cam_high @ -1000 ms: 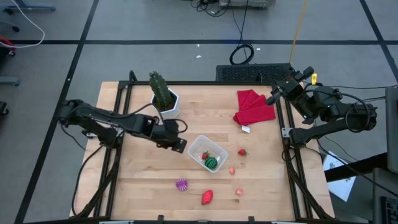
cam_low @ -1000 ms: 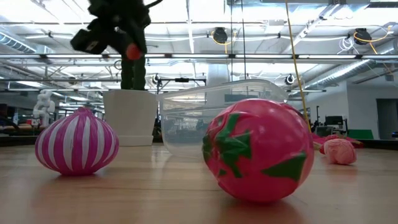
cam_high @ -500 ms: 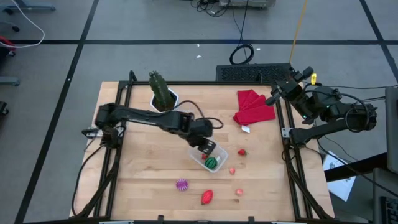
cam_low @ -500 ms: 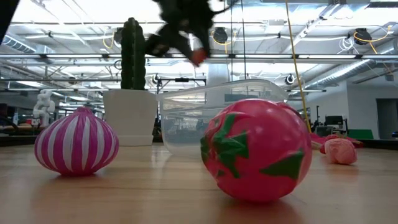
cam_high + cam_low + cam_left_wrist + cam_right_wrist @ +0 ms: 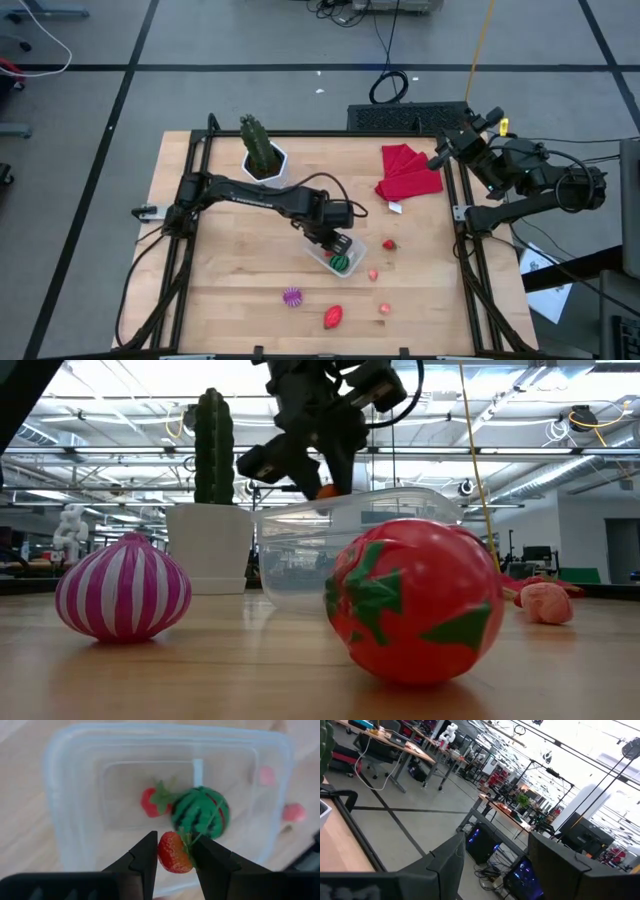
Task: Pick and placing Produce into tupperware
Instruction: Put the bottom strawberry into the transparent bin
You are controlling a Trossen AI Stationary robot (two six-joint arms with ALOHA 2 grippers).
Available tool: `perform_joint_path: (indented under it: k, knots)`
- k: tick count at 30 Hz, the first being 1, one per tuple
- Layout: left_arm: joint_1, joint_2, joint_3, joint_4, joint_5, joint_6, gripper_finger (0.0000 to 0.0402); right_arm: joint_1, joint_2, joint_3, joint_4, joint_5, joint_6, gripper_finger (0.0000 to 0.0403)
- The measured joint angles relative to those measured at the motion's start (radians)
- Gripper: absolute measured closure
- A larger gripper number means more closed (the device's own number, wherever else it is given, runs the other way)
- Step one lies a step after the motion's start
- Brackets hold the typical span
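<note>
The left gripper (image 5: 172,854) hangs over the clear tub (image 5: 318,252) near the middle of the table (image 5: 220,290), its fingers (image 5: 145,857) clamped on a small red strawberry (image 5: 173,852). The berry is above the tub's near rim, not yet down inside. Inside the tub lie a green striped melon (image 5: 200,818) and a second small strawberry (image 5: 151,802), close together, with bare floor on the far side of them.

The right gripper (image 5: 492,865) waits raised past the right edge of the table, beside the red cloth (image 5: 408,170), with its fingers apart and nothing between them.

Loose pieces lie on the near half of the table: a purple ridged piece (image 5: 292,296), a large red strawberry (image 5: 333,317), a pink berry (image 5: 384,309), another pink one (image 5: 373,274) and a red berry (image 5: 389,243) just right of the tub. The near left part of the table is bare wood. A cactus in a white pot (image 5: 264,155) stands at the far edge, well apart from the tub.

The left wrist view best shows what the tub holds and the grip itself. The low view shows the gripper (image 5: 325,465) just above the tub's rim (image 5: 400,495), with the purple striped piece (image 5: 123,587) and big strawberry (image 5: 415,600) close in front, hiding much of the table behind
</note>
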Motion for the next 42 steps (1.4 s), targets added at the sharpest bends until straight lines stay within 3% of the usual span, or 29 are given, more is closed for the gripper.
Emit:
perform_joint_path:
  k: [42]
  knots:
    - [-0.023, 0.020, -0.001, 0.059, -0.158, -0.059, 0.0282, 0.000, 0.000, 0.000, -0.002, 0.000, 0.000, 0.0193]
